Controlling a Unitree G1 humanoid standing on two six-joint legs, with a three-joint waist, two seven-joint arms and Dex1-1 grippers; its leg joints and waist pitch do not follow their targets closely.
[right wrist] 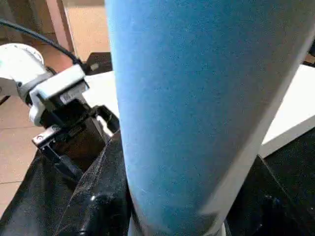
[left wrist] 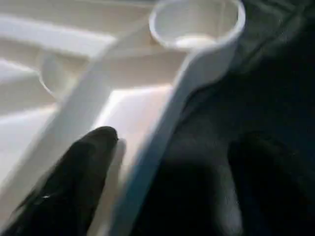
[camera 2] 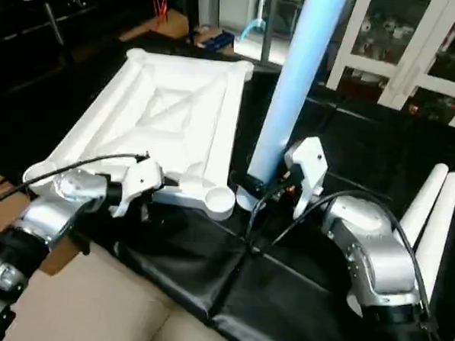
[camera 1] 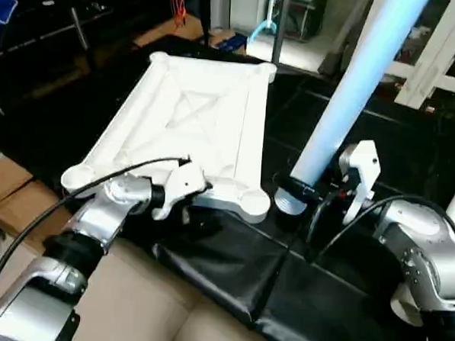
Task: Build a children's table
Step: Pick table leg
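Note:
The white tabletop (camera 1: 192,115) lies upside down on a black mat, its X-ribs facing up. My left gripper (left wrist: 177,140) is at its near edge, open, one finger (left wrist: 88,162) over the inside and the other outside the rim. My right gripper (camera 1: 306,194) is shut on a white leg (camera 1: 354,93) near its lower end. The leg stands nearly upright, leaning back to the right. Its lower end is in the air just to the right of the near-right corner socket (camera 1: 252,204), outside it. Two more legs (camera 2: 431,212) lie at the far right.
The black mat (camera 1: 230,270) hangs over the front edge onto a beige surface (camera 1: 129,303). Cardboard (camera 1: 5,197) lies at the left. White glass-door cabinets (camera 2: 402,50) stand at the back right, and dark furniture fills the back left.

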